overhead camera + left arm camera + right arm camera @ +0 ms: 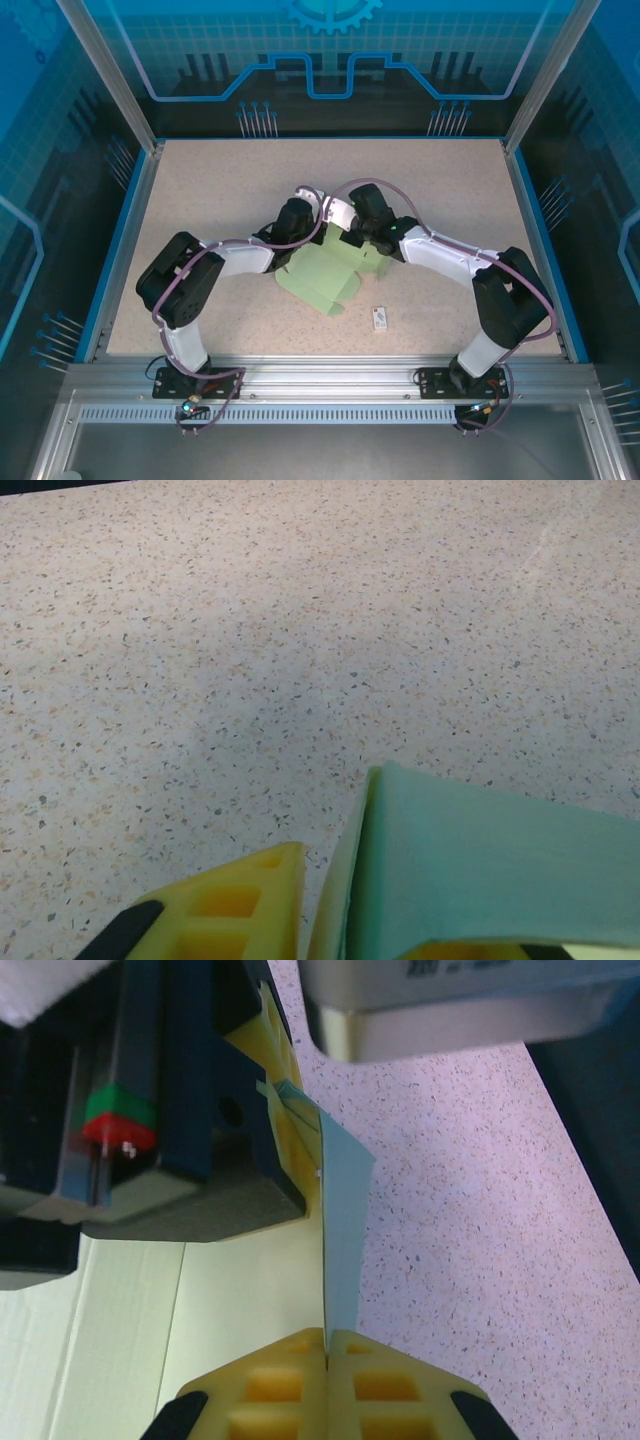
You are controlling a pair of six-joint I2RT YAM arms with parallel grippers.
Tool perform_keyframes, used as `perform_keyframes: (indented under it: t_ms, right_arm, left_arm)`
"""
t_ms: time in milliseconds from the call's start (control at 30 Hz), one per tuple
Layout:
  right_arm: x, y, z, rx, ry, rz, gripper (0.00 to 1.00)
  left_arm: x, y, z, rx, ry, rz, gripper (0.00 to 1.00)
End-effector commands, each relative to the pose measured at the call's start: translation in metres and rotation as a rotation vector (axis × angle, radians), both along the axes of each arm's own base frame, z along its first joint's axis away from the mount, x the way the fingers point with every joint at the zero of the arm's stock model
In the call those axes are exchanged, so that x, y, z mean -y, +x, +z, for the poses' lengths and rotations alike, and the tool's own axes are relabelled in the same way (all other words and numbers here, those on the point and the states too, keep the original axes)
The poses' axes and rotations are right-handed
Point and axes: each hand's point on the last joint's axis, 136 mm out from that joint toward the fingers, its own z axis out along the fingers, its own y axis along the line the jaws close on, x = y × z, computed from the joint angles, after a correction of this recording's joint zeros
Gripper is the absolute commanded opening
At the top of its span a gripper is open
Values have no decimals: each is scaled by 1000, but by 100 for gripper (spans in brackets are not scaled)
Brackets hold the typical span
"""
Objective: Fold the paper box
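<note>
The right pincer (326, 1338) is pinched shut on a raised flap of the paper box (345, 1210). The left pincer (345, 910), slightly open, has the same flap between its fingers. The card looks light, bendy and easily crumpled, so it is probably best gripped at flap edges beside creases. Pale mint-green, it lies on the counter (220, 200) near the white tag (380, 318), with the held flap on the side away from the tag.

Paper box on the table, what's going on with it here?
Both arms are working the mint-green paper box in the middle of the table. The right gripper is shut on an upright flap, seen edge-on from its wrist. The left gripper has card between its fingers too, but isn't clamped on it. Folding is unfinished.
</note>
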Motion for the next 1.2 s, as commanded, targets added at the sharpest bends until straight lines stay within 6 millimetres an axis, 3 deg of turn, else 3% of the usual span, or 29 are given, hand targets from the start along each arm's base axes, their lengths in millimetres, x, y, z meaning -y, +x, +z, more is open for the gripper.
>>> perform_keyframes:
  t_ms: [0, 267, 600, 733, 967, 1167]
  right_arm:
    - [6, -21, -7, -86, -4, 23, 0]
    - [15, -10, -1, -60, -10, -41, 0]
    - [18, -7, 3, -57, -2, -58, 0]
    - [17, -8, 4, -56, 0, -52, 0]
    - [15, -8, 10, -51, 17, -44, 0]
    - [7, -18, 14, -59, 60, 15, 0]
  left_arm:
    - [-33, 16, 12, 36, -31, 107, 25]
    - [-4, -7, 15, 7, -110, -95, 36]
    - [1, -23, 5, -37, -106, -165, 46]
    - [1, -24, -1, -54, -98, -165, 46]
    - [0, -21, -16, -91, -67, -158, 36]
    - [0, -14, -23, -111, -71, -151, 34]
